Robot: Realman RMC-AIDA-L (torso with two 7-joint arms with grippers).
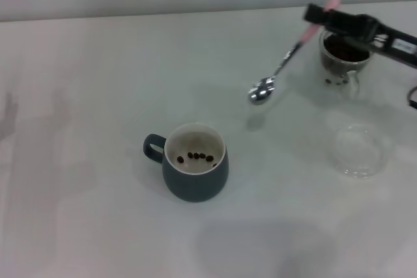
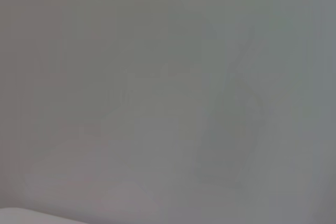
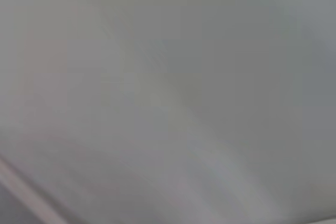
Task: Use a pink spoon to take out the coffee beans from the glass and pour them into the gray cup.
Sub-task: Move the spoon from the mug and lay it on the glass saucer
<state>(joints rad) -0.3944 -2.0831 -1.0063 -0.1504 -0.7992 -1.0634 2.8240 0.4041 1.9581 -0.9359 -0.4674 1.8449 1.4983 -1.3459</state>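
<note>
Head view: right gripper (image 1: 317, 16) pinches the slim pink-handled metal spoon (image 1: 281, 67) above the white table (image 1: 98, 96), between the clear glass mug (image 1: 343, 56) and the dark blue-grey ceramic cup (image 1: 194, 163) with coffee beans (image 1: 200, 156). No writing is readable.

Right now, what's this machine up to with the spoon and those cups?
The right pincer holds the pink spoon by its handle end, in the air between the glass of coffee beans and the gray cup. The spoon's bowl tilts downward; whether it carries beans is unclear. A few beans already lie in the gray cup. A clear saucer sits near the glass. The left arm is out of sight.
</note>
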